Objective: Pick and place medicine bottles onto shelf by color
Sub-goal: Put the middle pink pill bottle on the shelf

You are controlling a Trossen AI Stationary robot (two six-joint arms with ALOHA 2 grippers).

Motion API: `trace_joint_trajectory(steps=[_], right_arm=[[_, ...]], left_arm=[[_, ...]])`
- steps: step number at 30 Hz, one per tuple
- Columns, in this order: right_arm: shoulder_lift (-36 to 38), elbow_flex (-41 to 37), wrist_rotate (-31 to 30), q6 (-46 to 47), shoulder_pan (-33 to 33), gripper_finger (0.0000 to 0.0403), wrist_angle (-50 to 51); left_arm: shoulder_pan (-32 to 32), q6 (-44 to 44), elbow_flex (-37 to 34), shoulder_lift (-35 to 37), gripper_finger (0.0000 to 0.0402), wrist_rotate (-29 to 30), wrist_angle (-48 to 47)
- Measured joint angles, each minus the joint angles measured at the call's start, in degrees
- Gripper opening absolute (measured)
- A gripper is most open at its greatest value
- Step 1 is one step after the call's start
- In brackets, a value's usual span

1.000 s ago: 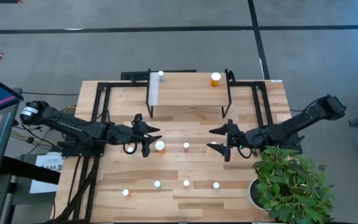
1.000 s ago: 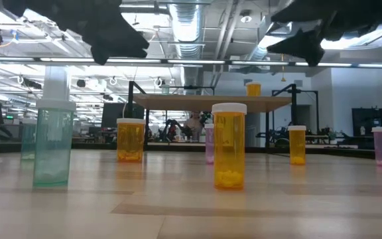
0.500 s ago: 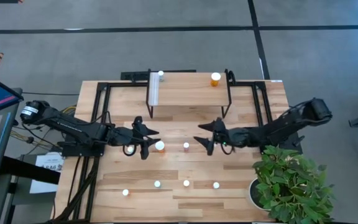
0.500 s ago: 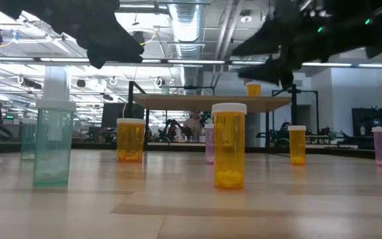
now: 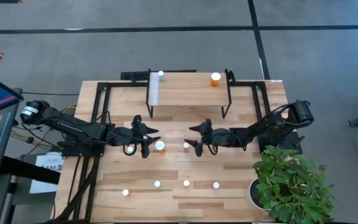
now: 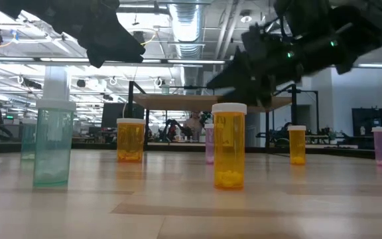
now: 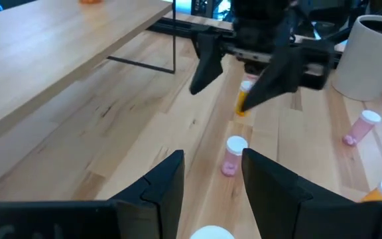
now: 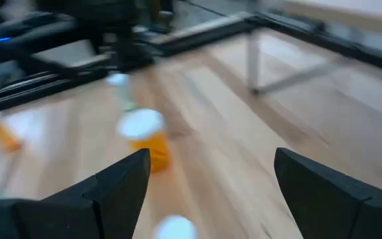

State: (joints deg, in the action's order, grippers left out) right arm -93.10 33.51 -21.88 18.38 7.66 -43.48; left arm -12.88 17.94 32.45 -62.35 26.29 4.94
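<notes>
The shelf [image 5: 188, 93] stands at the table's far middle and bears a white-capped bottle [image 5: 161, 74] and an orange one [image 5: 215, 79]. In mid-table stand a larger orange bottle [image 5: 160, 146] and a small pink bottle [image 5: 186, 146], both upright on their bases. My left gripper [image 5: 146, 140] hangs open above the table, just left of the orange bottle, whose cap [image 7: 211, 233] shows below its fingers. My right gripper [image 5: 193, 139] is wide open, tipped down, just right of the pink bottle [image 7: 233, 154] and above it.
Several more small bottles [image 5: 157, 184] stand in a row near the table's front edge. A potted plant [image 5: 291, 186] fills the near right corner. Black frame rails [image 5: 101, 93] run along both sides of the shelf.
My right gripper has swept toward the table's left and sunk lower, from near the plant to just beside the pink bottle, staying wide open. My left gripper and the bottles have kept still.
</notes>
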Motion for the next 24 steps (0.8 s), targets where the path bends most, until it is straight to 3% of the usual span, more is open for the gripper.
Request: trace_joint_trajectory(steps=[5, 10, 24], right_arm=[[1.0, 5.8, 7.9, -8.4, 0.3, 0.0338, 9.5], [0.8, 11.1, 8.6, -9.3, 0.1, 0.0338, 25.2], [-1.9, 11.3, 11.3, -7.9, -1.0, 0.0337, 28.9]], left_arm=[[0.0, 1.3, 0.0, 0.0, 0.0139, -0.5, -1.2], [0.0, 2.8, 0.0, 0.0, 0.0139, -0.5, -3.8], [0.0, 2.3, 0.0, 0.0, 0.0139, 0.1, -3.9]])
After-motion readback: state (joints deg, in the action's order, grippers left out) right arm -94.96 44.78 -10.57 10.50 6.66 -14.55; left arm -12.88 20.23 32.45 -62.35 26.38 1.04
